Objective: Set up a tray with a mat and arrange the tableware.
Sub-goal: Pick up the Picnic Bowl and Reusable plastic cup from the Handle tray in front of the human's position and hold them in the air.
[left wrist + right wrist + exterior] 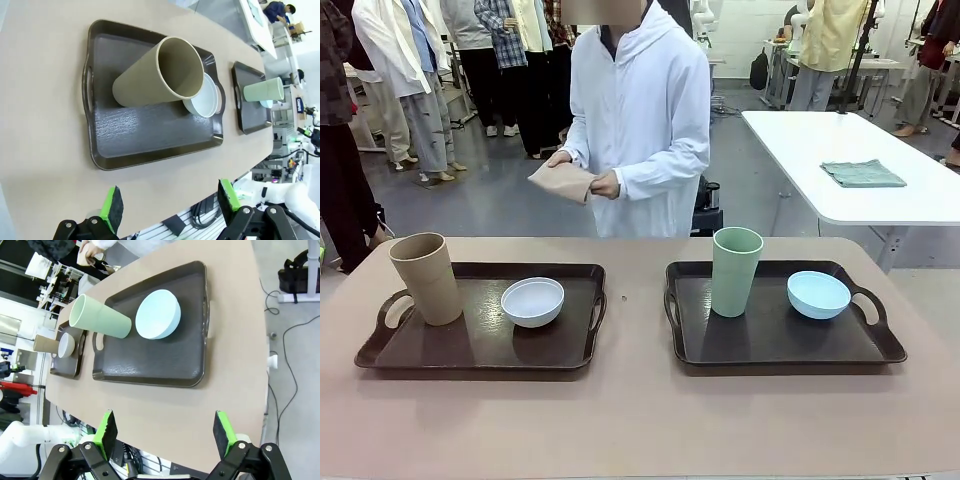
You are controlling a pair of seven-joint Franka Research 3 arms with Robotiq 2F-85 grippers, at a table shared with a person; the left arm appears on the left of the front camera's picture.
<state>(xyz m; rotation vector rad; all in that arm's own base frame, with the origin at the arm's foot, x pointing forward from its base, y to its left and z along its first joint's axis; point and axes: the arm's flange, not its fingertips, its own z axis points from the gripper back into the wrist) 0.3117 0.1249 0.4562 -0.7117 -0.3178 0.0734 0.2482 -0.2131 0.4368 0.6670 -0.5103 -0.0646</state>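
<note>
At the near edge of the beige table (pixel 640 420), the left gripper (pixel 170 200) and the right gripper (pixel 164 432) hang above the tabletop. Both have their jaws spread wide, with nothing between the green pads. Ahead of them lie two dark brown rectangular plastic trays with handles, side by side and apart. On the left tray (pixel 480 365), a tall tan plastic cup (pixel 427 278) stands upright at the left end, and a small shallow white bowl (pixel 533 301) sits near it, not touching. On the right tray (pixel 780 357), a tall pale green plastic cup (pixel 736 271) stands upright left of centre, with a small shallow light blue bowl (pixel 818 294) near it toward the right handle. Across the table, a person in a white hooded coat holds a folded tan mat (pixel 563 182), one hand (pixel 606 185) at its end. Beyond, a folded green cloth (pixel 862 173) lies on a white table (pixel 920 205).
</note>
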